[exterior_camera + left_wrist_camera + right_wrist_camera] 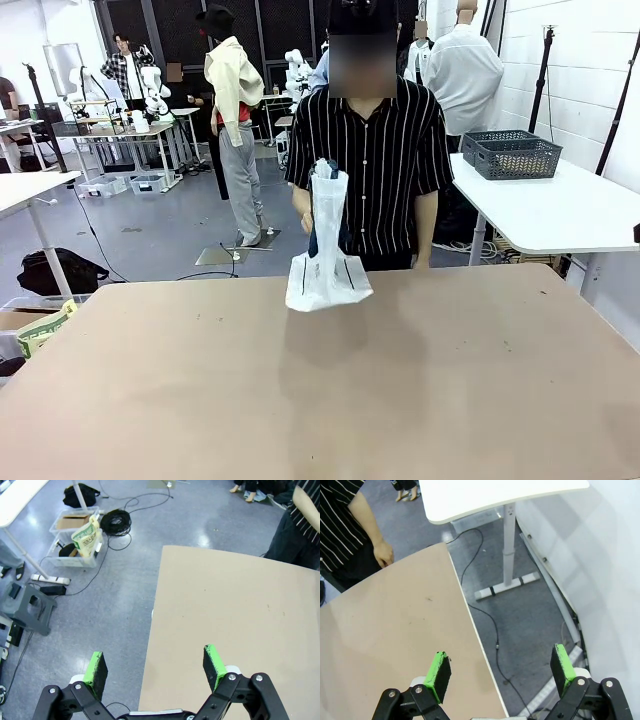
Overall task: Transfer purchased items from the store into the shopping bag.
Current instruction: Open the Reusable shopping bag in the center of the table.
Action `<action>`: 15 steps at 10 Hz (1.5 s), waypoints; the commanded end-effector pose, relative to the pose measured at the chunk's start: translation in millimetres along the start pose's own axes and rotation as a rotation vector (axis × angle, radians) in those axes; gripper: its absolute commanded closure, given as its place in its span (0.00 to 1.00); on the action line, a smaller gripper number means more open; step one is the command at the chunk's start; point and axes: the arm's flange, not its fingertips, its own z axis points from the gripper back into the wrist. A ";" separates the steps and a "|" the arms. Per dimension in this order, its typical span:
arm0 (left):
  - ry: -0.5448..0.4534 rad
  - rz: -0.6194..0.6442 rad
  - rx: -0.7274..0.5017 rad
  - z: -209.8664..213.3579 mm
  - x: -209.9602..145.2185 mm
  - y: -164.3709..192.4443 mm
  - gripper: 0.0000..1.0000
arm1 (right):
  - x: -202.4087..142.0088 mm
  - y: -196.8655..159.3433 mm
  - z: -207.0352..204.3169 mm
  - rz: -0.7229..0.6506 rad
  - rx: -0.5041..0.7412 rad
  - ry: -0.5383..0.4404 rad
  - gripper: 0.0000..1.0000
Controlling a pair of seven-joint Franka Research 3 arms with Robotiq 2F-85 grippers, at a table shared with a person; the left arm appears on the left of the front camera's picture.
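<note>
Shopping bag [325, 250], translucent white plastic with a dark strap showing at its top: stood upright at the middle of the far edge of the light-brown desk [320, 400]. It was held near the top by a hand [303, 218] of the person in the black striped shirt [375, 160]. Whether its base touched the desktop could not be told.

Store, a dark grey lattice-mesh plastic basket [520, 160]: sat on a separate white desk [560, 210] behind and to the right, well apart from the bag.

Left gripper [154, 663], black with green pads: over the desk's left edge, jaws wide, nothing between them.

Right gripper [501, 669], same make: over the desk's right edge, jaws wide, nothing between them, grey floor [530, 610] below.
</note>
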 end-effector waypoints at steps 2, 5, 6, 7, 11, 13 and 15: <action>0.008 -0.012 0.003 -0.1 -1.0 -1.1 0.00 | 0.9 -1.4 -1.0 0.001 -0.001 0.007 0.00; 0.008 -0.012 0.003 -0.1 -1.0 -1.1 0.00 | 0.9 -1.4 -1.0 0.001 -0.001 0.007 0.00; 0.008 -0.012 0.003 -0.1 -1.0 -1.1 0.00 | 0.9 -1.4 -1.0 0.001 -0.001 0.007 0.00; 0.008 -0.012 0.003 -0.1 -1.0 -1.1 0.00 | 0.9 -1.4 -1.0 0.001 -0.001 0.007 0.00; 0.008 -0.012 0.003 -0.1 -1.0 -1.1 0.00 | 0.9 -1.4 -1.0 0.001 -0.001 0.007 0.00; 0.008 -0.012 0.003 -0.1 -1.0 -1.1 0.00 | 0.9 -1.4 -1.0 0.001 -0.001 0.007 0.00; 0.008 -0.012 0.003 -0.1 -1.0 -1.1 0.00 | 0.9 -1.4 -1.0 0.001 -0.001 0.007 0.00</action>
